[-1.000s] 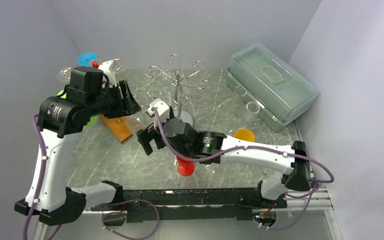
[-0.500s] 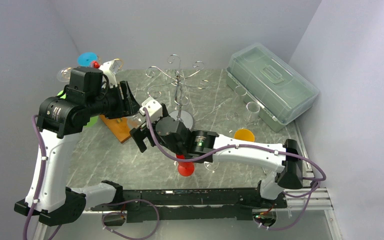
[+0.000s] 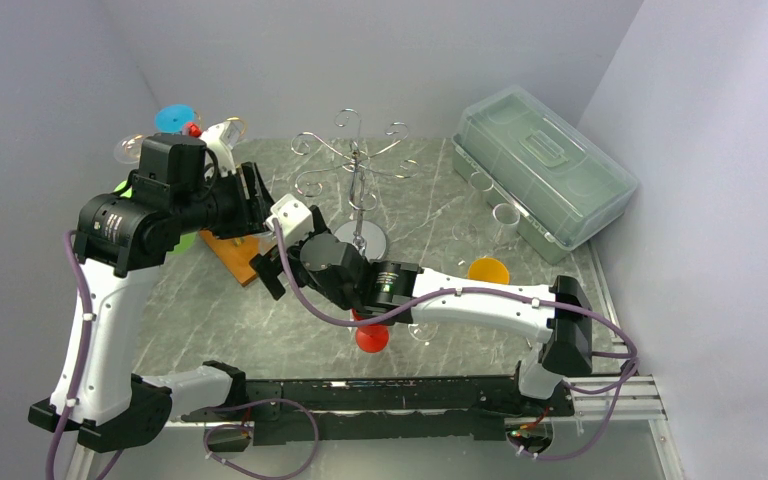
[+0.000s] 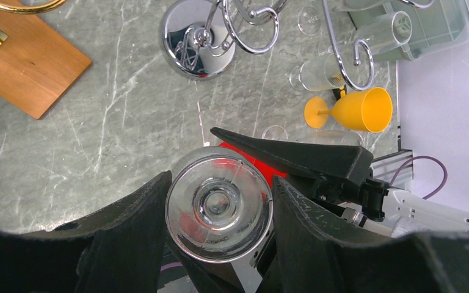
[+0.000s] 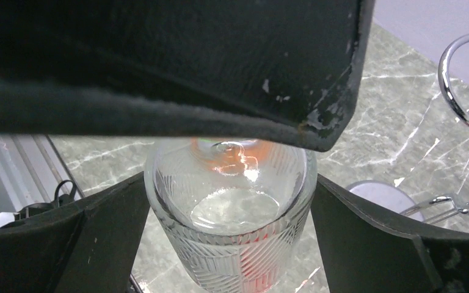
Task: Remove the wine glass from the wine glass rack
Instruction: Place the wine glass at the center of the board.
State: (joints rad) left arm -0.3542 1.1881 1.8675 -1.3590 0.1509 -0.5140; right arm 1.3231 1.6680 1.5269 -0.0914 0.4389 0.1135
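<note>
Two robot arms are meeting at a clear wine glass [image 4: 218, 207], off the wine glass rack [image 3: 355, 165].
Top view: left gripper [image 3: 258, 205] and right gripper [image 3: 275, 262] are hovering together, left of centre. Left wrist view: its fingers are pinching the glass, lower centre, foot facing the camera. Right wrist view: its fingers are standing spread, flanking the bowl at centre.

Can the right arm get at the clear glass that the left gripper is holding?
Probably yes: the right gripper stands open around the bowl of the clear glass, nothing between them, while the left gripper holds it.
</note>
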